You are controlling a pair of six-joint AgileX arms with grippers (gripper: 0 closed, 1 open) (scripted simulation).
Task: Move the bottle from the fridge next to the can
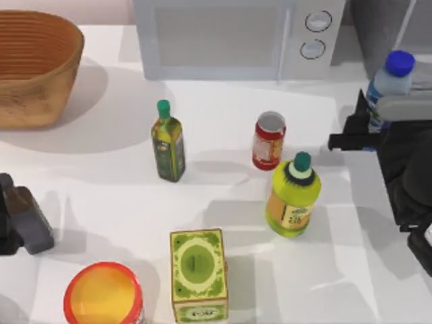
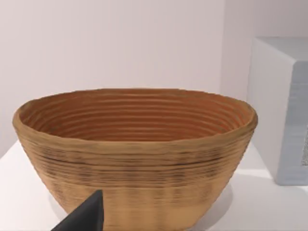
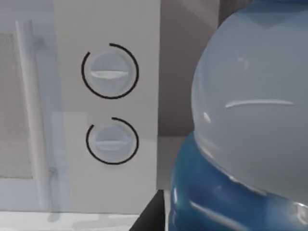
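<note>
Water bottle (image 1: 388, 86): clear plastic, blue cap, upright at the far right of the tabletop (image 1: 223, 115), in front of the dark-grey fridge (image 1: 378, 27) at the top right corner. The right pincer (image 1: 361, 121) is closed around its lower body, at the blue label. In the right wrist view the bottle (image 3: 250, 120) looms very close, pale shoulder above, blue label band below, with a dark finger (image 3: 153, 214) at its side.

Red can (image 1: 268, 140): silvery top, upright near the middle of the tabletop, well apart from the bottle, to its left.

Fat yellow-green bottle (image 1: 293, 196): green cap, just beside the can on the near right, standing between the can and the right arm.

Dark green oil bottle (image 1: 168, 143): upright, left of the can.

Green carton (image 1: 198, 273): near edge, centre. Red tub (image 1: 103, 295) with orange-yellow top: near left corner.

Microwave (image 1: 236, 37): pale grey, at the back; its two round knobs (image 3: 110, 72) show close up in the right wrist view.

Wicker basket (image 1: 34, 64): far left; the left wrist view shows its ribbed bowl (image 2: 134, 159) side-on, beside a grey box corner.

Left pincer (image 1: 23, 223): parked at the left edge; whether it is wide or narrow, cannot tell.
</note>
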